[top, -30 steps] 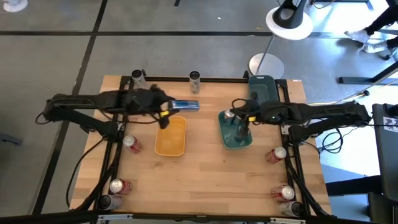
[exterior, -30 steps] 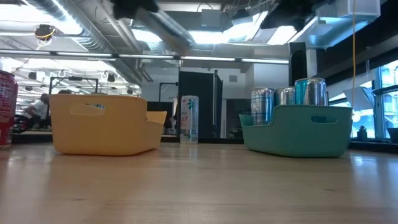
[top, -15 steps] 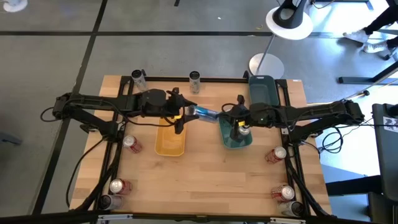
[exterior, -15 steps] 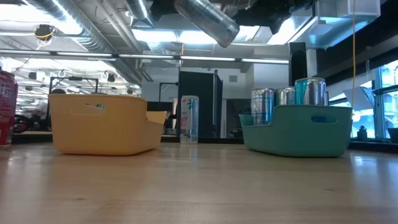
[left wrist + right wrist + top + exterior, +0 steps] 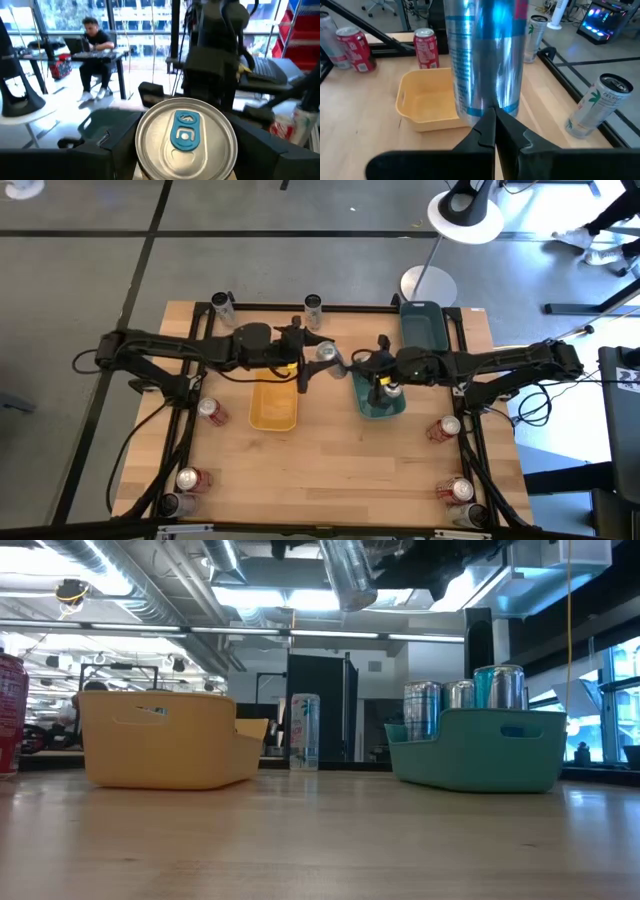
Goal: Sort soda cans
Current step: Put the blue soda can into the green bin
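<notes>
The left gripper point(image 5: 318, 361) is gripping a silver-teal can point(image 5: 326, 353) in the air between the yellow tray point(image 5: 274, 402) and the teal tray point(image 5: 377, 393), its silver top point(image 5: 185, 135) facing the left wrist camera. The right gripper point(image 5: 362, 360) is meeting it from the right, its fingers point(image 5: 492, 131) pressed together just beside the can's wall. Three cans are standing in the teal tray point(image 5: 478, 747). More cans are waiting near the table point(image 5: 340, 460) edges, red ones point(image 5: 211, 412) among them.
</notes>
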You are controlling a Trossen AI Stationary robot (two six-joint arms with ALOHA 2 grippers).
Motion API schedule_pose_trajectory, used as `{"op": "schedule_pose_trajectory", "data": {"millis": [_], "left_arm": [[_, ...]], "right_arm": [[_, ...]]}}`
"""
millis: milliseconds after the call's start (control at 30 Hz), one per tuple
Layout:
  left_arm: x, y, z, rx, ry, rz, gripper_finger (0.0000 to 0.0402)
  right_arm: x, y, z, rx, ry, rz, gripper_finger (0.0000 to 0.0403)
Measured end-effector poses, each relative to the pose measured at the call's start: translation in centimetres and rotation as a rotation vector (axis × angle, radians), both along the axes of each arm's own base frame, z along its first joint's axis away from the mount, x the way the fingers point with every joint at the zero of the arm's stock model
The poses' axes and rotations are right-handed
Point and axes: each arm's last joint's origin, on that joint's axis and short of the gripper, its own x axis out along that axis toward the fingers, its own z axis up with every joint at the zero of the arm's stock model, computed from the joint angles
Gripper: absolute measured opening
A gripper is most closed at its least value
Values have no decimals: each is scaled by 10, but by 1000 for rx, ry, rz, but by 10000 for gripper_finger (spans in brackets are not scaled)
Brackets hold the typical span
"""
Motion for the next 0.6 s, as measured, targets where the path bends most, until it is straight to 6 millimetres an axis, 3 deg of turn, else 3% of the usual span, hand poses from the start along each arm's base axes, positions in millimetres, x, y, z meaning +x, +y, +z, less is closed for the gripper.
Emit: {"op": "schedule_pose_trajectory", "data": {"millis": [167,367,600], "left_arm": [[8,2,-7,-7,3,4,239],[30,5,-27,-31,-11,10,239],[63,5,-72,-65,37,11,239]], "right_arm": [[-12,-1,7,-17,16,-11,5],[-47,-4,45,-27,9,-42,5],[-77,-7,62,-34,-44,-78,5]]}}
